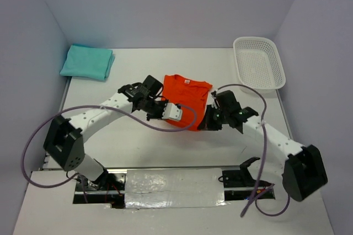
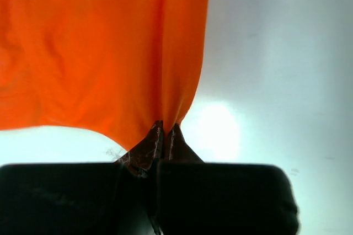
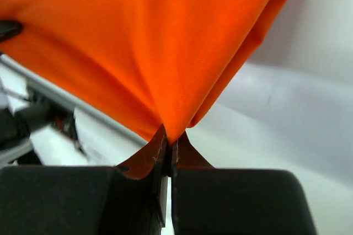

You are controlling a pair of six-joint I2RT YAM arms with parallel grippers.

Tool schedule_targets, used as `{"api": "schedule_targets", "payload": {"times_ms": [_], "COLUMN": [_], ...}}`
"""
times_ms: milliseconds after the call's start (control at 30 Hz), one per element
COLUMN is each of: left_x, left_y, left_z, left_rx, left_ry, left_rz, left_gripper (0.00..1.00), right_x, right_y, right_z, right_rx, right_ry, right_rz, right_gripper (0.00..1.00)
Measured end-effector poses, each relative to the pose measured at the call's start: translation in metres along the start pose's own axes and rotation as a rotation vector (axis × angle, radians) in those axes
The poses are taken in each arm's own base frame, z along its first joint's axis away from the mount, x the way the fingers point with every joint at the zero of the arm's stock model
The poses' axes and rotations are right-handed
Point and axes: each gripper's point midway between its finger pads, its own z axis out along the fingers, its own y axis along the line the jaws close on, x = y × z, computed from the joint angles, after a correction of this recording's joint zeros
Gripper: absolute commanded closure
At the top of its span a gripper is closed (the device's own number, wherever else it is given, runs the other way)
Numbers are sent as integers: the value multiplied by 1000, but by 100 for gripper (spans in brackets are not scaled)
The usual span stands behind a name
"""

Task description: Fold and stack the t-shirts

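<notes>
Pinch grips on orange t-shirt [image 1: 186,94] at middle of bench [image 1: 138,147]: left hand [image 2: 164,135] clamped on near-left hem corner, right hand [image 3: 170,138] likewise on near-right corner. Collar toward far edge. At far-left corner, folded teal cloth [image 1: 87,61], possibly two shirts stacked. White basket [image 1: 259,61] at far-right corner.

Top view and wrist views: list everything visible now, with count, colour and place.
orange t-shirt: one, bright orange, table centre.
teal folded cloth: one pile, teal, far left corner.
basket: one, white mesh, far right corner, empty.
table: one, white, under everything.
arms: two, white and black, bases at near edge.
left end effector: one, black, shut on orange t-shirt's near left corner.
right end effector: one, black, shut on its near right corner.
</notes>
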Motion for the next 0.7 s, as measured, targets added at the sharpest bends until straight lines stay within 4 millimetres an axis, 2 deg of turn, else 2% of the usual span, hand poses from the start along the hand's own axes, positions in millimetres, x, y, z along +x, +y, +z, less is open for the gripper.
{"api": "schedule_targets", "payload": {"times_ms": [100, 200, 300, 400, 500, 600, 700], "left_x": [-21, -39, -54, -68, -69, -52, -26], "left_y": [-28, -52, -55, -39, -10, 23, 47], "left_z": [-22, -38, -51, -63, -67, -61, -46], "left_rx": [33, 88, 112, 95, 57, 31, 25], "left_ry": [-47, -92, -122, -135, -139, -133, -120], "left_rz": [-31, -69, -129, -187, -256, -362, -462], "left_gripper": [100, 100, 100, 100, 100, 100, 100], "right_x": [27, 43, 43, 29, 1, -37, -63], "right_y": [7, 13, 25, 32, 29, 18, 14], "right_z": [-23, -46, -71, -80, -74, -55, -36], "right_rx": [-45, -81, -117, -93, -42, 5, 15], "right_ry": [11, 18, -5, -5, -5, 1, 19], "right_rz": [-3, 4, -12, -23, 0, 43, 57], "right_gripper": [100, 100, 100, 100, 100, 100, 100]}}
